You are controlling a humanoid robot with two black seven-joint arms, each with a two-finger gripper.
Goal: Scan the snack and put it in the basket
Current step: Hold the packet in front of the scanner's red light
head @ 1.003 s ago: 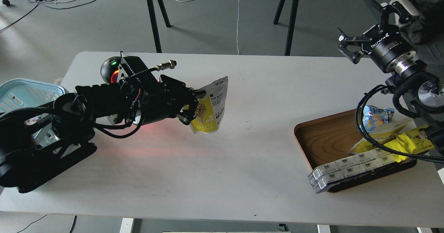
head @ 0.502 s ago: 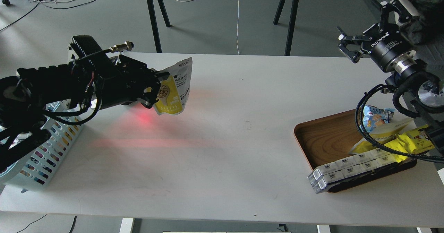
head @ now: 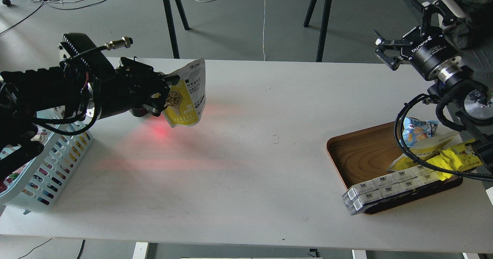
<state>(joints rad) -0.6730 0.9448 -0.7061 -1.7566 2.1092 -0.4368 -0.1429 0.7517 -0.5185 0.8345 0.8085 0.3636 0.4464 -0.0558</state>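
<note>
My left gripper is shut on the snack, a flat yellow pouch with a round picture of nuts. It holds the pouch in the air above the table's far left part. A red light spot falls on the table just below it. The light blue basket stands at the table's left edge, partly hidden behind my left arm. My right gripper is open and empty, high above the table's far right corner.
A brown wooden tray at the right holds a small blue packet, bright yellow wrappers and a row of white boxes. Black table legs and cables stand on the floor behind the white table.
My left arm has swung left and up with the pouch, from the table's middle-left toward the basket. The scanner behind it is now hidden. The right arm has not moved.
</note>
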